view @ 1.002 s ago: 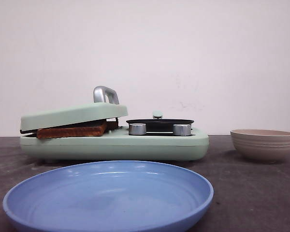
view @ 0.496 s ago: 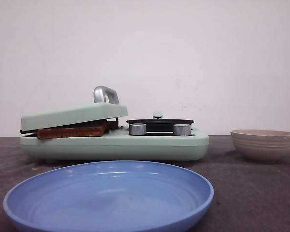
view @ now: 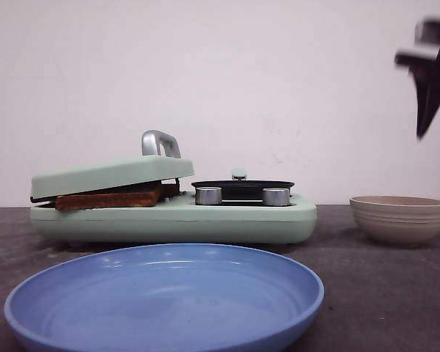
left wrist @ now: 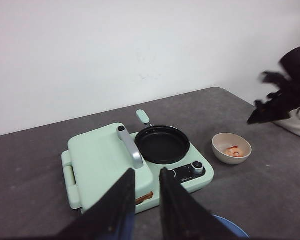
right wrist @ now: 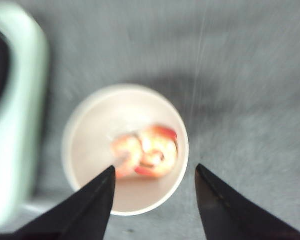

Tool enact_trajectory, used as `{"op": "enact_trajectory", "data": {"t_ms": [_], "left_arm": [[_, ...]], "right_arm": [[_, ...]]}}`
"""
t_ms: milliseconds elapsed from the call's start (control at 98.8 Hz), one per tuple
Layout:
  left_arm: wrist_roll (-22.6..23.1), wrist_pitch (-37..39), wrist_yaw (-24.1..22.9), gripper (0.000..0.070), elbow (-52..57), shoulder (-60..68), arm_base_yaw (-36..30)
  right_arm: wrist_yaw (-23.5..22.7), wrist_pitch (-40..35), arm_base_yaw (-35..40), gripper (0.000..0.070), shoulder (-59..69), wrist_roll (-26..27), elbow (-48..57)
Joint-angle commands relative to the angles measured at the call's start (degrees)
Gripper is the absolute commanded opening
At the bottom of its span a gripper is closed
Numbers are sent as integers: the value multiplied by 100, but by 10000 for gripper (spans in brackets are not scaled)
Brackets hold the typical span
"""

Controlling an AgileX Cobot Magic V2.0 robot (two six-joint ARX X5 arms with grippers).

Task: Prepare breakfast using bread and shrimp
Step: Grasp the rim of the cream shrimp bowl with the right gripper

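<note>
- Half a second ago only a dark sliver showed at the upper right corner of the front view; now the right claw (view: 430, 88) has come into sight there, blurred, high above the bowl (view: 399, 219).
- Its two fingers stand wide apart with nothing between them, and the wrist view looks straight down through the gap.
- Directly below that gap is the bowl (right wrist: 125, 149), with the pink-orange shrimp (right wrist: 146, 157) lying in it, well clear of the fingers.
- Just beside the bowl, on the side toward the other arm, is the pale green cooker (view: 172, 215).
- The black round pan (left wrist: 162, 144) sits in the cooker's nearer half; the lid (view: 111, 174) covers the far half, propped ajar on the bread (view: 108, 198), whose brown crust shows in the gap.
- Nearer the camera lies the blue plate (view: 165, 297).
- The left claw (left wrist: 147, 178) hangs high over the cooker, its fingers a narrow gap apart, gripping nothing.
</note>
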Motion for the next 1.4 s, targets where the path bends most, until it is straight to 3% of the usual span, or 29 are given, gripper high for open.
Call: {"op": "enact_trajectory", "data": {"t_ms": [0,587,709,830,1387], "left_arm": [[59,50,-11,4,83,37,-20],[7,50,-11,4,83,39,-17],[7,52,-11,4,83,42,-17],[7,57,-11,4,83,42,-17],[-164,94,-13,4,83,48,-13]], "right_arm": [[0,50,2,319,308,-302,138],[-24,994,-321,317,1309,-415,138],[-494,1088,-389,312,1478,-398,138],[-769,1193,-420,264,1639,-363,138],[-898,1690,-461,256,2052,-131,140]]}}
